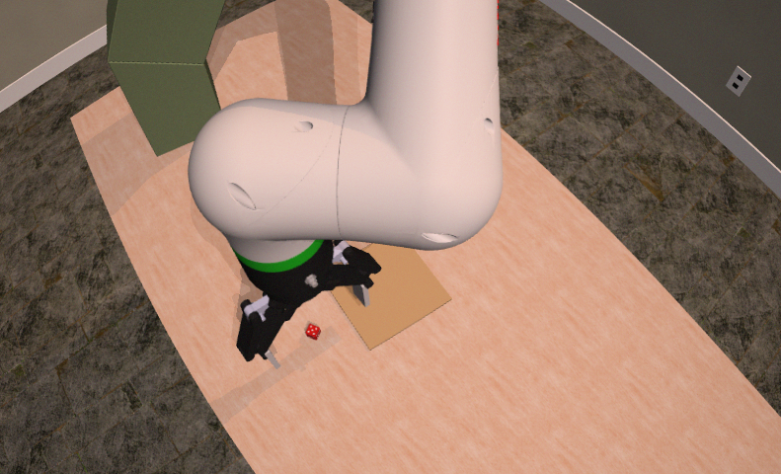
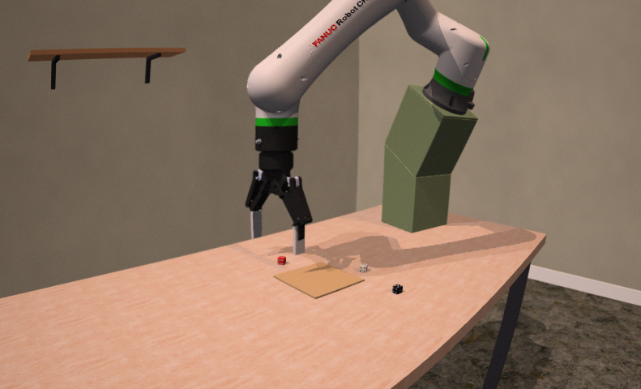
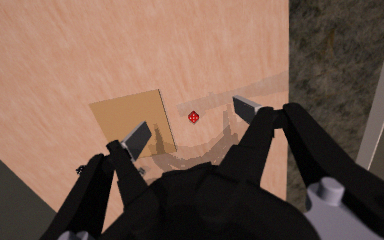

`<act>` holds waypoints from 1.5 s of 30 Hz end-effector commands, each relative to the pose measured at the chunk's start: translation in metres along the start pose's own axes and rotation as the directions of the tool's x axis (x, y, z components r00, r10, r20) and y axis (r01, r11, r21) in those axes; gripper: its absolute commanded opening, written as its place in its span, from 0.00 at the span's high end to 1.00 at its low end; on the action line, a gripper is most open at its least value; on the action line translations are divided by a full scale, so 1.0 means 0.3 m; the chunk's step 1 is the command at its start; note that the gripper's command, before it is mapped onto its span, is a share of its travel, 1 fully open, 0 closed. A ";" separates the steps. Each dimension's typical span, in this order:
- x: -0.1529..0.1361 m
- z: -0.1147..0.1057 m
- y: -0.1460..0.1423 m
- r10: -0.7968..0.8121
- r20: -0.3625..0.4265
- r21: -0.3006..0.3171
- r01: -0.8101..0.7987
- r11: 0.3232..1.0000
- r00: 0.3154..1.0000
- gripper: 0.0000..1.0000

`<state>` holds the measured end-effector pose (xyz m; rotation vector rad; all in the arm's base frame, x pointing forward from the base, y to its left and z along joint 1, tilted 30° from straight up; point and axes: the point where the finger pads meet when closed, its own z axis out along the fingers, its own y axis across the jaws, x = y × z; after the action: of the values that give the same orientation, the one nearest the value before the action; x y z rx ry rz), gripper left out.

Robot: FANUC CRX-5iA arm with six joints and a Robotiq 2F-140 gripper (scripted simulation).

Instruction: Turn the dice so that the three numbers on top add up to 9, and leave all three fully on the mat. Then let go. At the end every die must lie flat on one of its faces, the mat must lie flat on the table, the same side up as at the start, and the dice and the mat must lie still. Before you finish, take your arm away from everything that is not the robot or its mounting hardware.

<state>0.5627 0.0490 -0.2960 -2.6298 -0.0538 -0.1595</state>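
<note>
Overhead, the arm [image 1: 347,170] [image 2: 333,43] hides the white [image 2: 363,268] and black dice [image 2: 397,288] beyond the mat [image 1: 406,299] [image 2: 318,281] [image 3: 129,117], which the exterior view shows; the fingers [image 1: 319,329] [image 2: 277,245] stand open.

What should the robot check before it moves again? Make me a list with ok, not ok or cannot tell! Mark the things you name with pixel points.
1. Tool [image 1: 319,330] [image 2: 277,245] [image 3: 189,116] open: ok.
2. Red die [image 1: 312,331] [image 2: 281,260] [image 3: 193,117] on the mat [image 1: 403,293] [image 2: 318,281] [image 3: 129,112]: not ok, it sits beside it.
3. White die [image 2: 363,268] on the mat: not ok, it is off it.
4. Black die [image 2: 397,288] on the mat: not ok, also off it.
5. Mat flat on the table [image 1: 500,352] [image 2: 145,322] [image 3: 79,40]: ok.
6. Top numbers add up to 9: cannot tell, some dots are too small.
</note>
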 end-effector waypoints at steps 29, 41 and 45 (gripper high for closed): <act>-0.319 0.000 -0.512 0.000 0.000 0.000 0.000 1.000 1.000 0.00; -0.328 0.000 -0.527 0.000 0.000 0.000 0.000 1.000 1.000 0.00; -0.328 0.000 -0.527 0.000 0.000 0.000 0.000 1.000 1.000 0.00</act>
<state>0.4541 0.1863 -0.2320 -2.6299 -0.0536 -0.1596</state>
